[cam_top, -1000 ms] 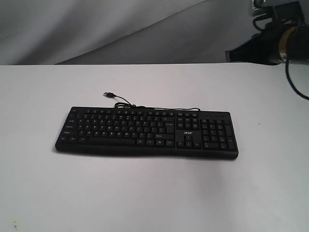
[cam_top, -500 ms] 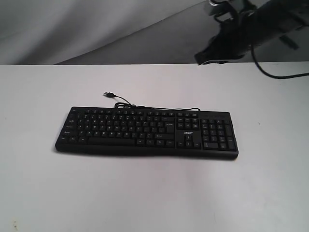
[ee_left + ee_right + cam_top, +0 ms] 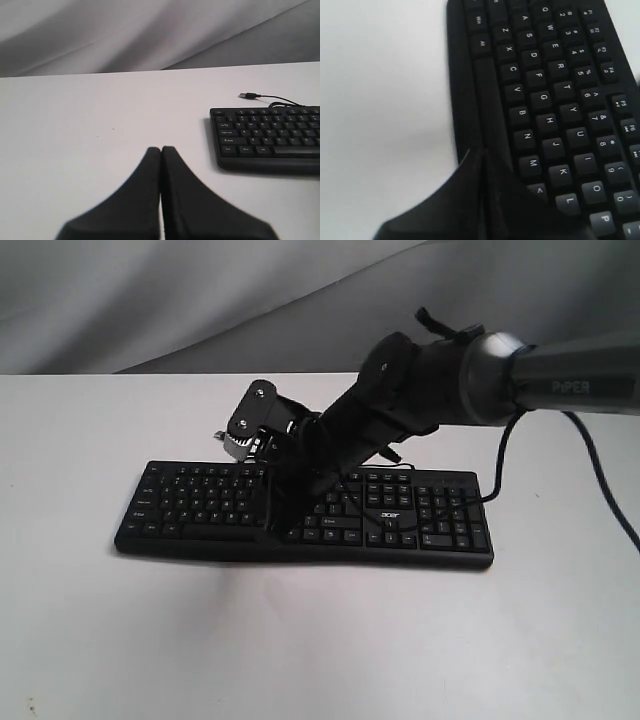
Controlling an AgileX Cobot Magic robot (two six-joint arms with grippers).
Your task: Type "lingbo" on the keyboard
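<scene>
The black keyboard (image 3: 440, 515) lies flat across the middle of the white table (image 3: 300, 640); its left end shows in the left wrist view (image 3: 265, 135). My right gripper (image 3: 280, 526) reaches in from the right and angles down over the keyboard's middle. Its fingers are shut with nothing between them. In the right wrist view the gripper (image 3: 482, 151) has its tips over the space bar by the front edge, beside the M key (image 3: 532, 164). My left gripper (image 3: 161, 149) is shut and empty above bare table, off the keyboard's left end. It does not show in the exterior view.
The keyboard's thin cable ends in a loose USB plug (image 3: 248, 95) on the table behind it. The right arm's own black cable (image 3: 500, 465) hangs over the number pad. A grey cloth backdrop (image 3: 150, 300) rises behind the table's far edge.
The right arm has swung in from the upper right and come down over the keyboard's middle, covering part of the keys. The keyboard has not moved.
</scene>
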